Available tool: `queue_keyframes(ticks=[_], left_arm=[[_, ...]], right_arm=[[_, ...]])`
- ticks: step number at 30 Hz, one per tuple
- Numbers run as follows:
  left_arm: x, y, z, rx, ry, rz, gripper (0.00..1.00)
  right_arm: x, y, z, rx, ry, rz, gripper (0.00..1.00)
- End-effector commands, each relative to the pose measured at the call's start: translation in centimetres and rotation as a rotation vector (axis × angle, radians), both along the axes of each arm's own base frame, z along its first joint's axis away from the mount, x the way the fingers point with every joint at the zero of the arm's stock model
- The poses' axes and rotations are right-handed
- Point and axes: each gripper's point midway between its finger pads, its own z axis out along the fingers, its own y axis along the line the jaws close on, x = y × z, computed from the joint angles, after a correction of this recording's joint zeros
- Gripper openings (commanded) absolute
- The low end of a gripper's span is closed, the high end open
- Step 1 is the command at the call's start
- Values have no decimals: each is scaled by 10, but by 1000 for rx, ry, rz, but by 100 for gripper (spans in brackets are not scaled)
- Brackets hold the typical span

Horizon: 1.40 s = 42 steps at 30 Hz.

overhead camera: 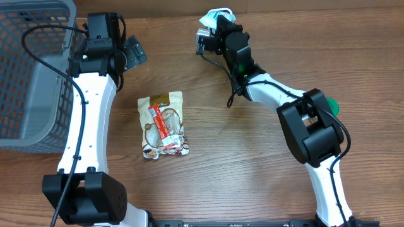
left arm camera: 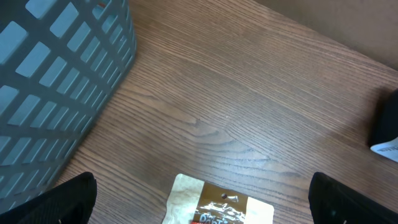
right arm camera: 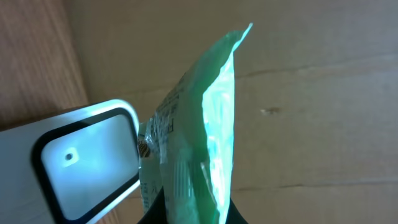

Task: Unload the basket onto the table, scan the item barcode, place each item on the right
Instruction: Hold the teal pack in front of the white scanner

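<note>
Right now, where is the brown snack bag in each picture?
Overhead: the snack bag lies flat, a little left of the middle.
Left wrist: only the snack bag's top end peeks in at the bottom middle.
Right wrist: not in it; the green packet fills the view.
Shared landmark: the grey basket, up and left of the bag in both.

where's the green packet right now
Near the top of the overhead view, just right of centre, the green packet is pinched by the fingers of the right gripper, beside the white scanner.
</note>
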Motion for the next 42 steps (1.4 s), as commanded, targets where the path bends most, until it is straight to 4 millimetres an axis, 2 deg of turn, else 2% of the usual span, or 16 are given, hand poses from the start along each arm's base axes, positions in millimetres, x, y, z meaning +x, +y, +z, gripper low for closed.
queue_keyframes(ticks=[1,6,11,14,18,20,27,35,42], left_arm=[[1,5,-2,16,7,16,100],[1,5,-2,16,6,16,100],[1,5,-2,16,6,16,100],[1,5,-2,16,6,16,100],[1,5,-2,16,6,16,100],[1,5,-2,16,6,17,100],[1,5,-2,16,6,17,100],[1,5,-2,16,6,17,100],[1,5,-2,16,6,16,100]], right_arm=[[4,1,1,-13,-21,1,4],[4,1,-10,-24,-1,2,4],[4,1,-8,-37,-9,3,4],[5,1,2,-47,-57,4,4],[6,-1,29,12,-151,-16,4],[6,-2,31,17,-160,-23,4],[6,-2,31,17,-158,-19,4],[7,-5,3,137,-16,-47,3],[7,-7,1,162,-1,-61,3]])
